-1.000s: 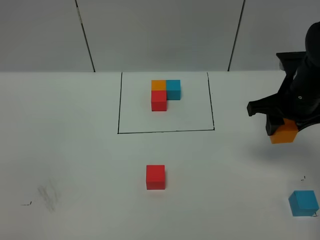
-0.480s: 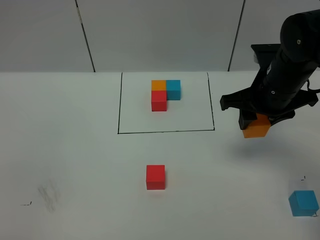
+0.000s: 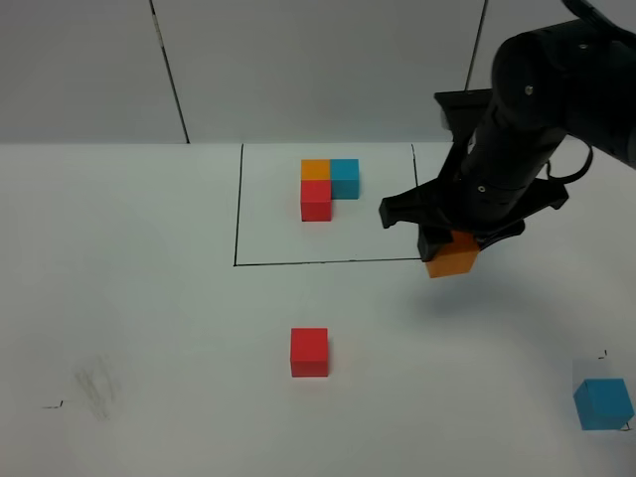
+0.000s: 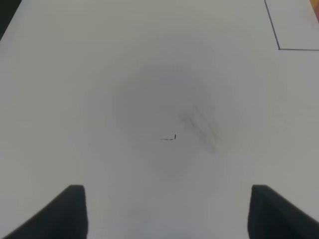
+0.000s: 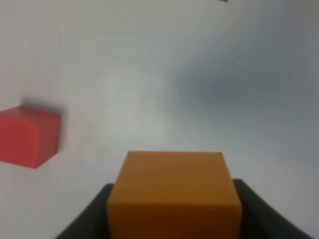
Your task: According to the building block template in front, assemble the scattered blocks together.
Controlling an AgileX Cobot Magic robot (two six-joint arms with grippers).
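The high camera looks down over the tabletop (image 3: 149, 298) toward the far wall (image 3: 318, 70). Both wrist cameras face downward, close; the right shares the loose red block (image 5: 27, 137) with it.

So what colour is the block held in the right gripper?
Orange block, clearest in the right wrist view.

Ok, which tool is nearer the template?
Right. Right tool, holding the orange cube, hangs beside the template; left tool is far off, near the scuff.
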